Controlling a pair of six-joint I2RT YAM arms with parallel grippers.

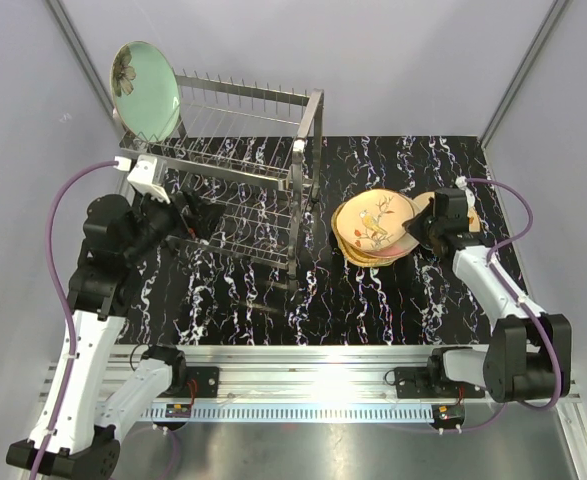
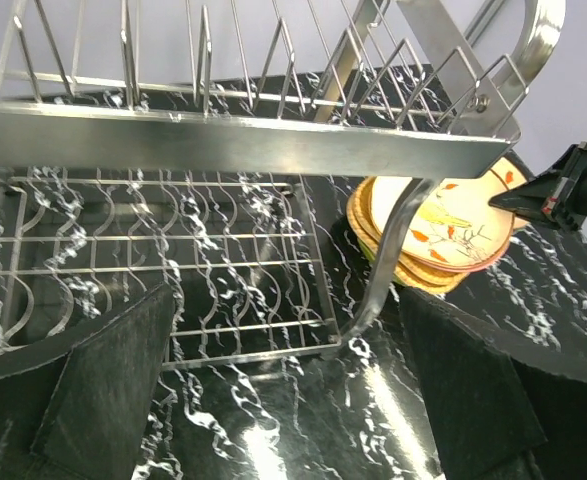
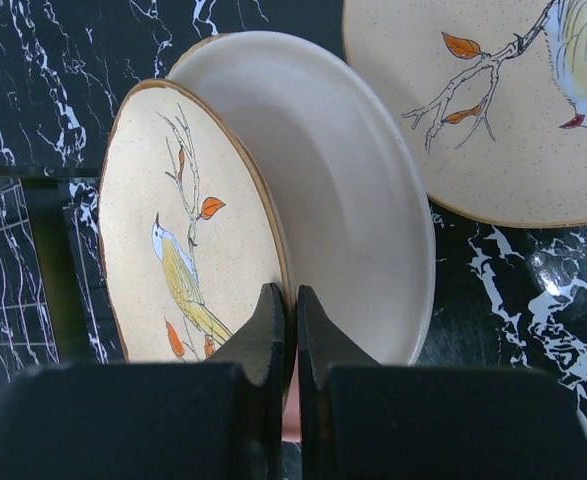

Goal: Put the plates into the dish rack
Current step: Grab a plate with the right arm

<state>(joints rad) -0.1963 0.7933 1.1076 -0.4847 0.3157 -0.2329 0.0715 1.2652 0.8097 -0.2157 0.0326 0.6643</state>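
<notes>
Cream bird plate tilted on edge, rim pinched by right gripper; one mint-green plate upright in dish rack; left gripper wide, empty.

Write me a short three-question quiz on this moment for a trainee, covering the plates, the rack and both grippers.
1. True or false: the left gripper is holding a plate.
2. How many plates stand in the dish rack? A none, B one, C three.
3. Fill in: the right gripper is shut on the rim of a plate painted with a ____.
Key: 1 false, it is open and empty, near the rack. 2 B, the green plate at the far left end. 3 bird.
</notes>
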